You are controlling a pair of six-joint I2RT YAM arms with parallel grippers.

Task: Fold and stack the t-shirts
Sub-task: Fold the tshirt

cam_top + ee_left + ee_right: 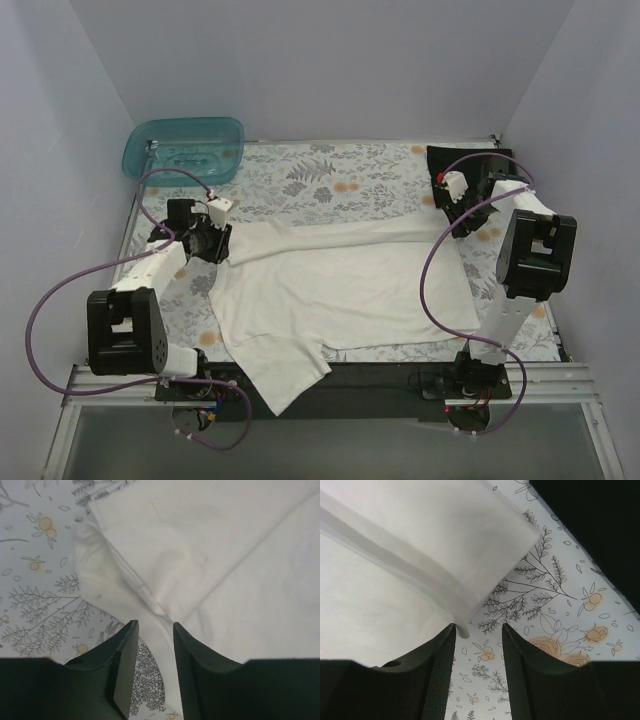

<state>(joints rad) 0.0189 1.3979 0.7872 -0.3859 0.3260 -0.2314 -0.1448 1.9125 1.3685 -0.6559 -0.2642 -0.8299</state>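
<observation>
Item: cream shirt (340, 290), part-folded, mid-table on the floral cloth (330, 180); black shirt (436, 158) at the far right corner.
Left gripper (155, 626): jaws apart over the shirt's left edge, empty.
Right gripper (478, 626): jaws apart beside its right corner.
I would square the edges before regripping.

Cream t-shirt (340, 290) — soft, matt cloth

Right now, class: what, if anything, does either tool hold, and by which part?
Nothing is held. The left tool is open over an edge of the cream t-shirt; the right tool is open over the patterned cloth, beside the shirt's corner.
</observation>
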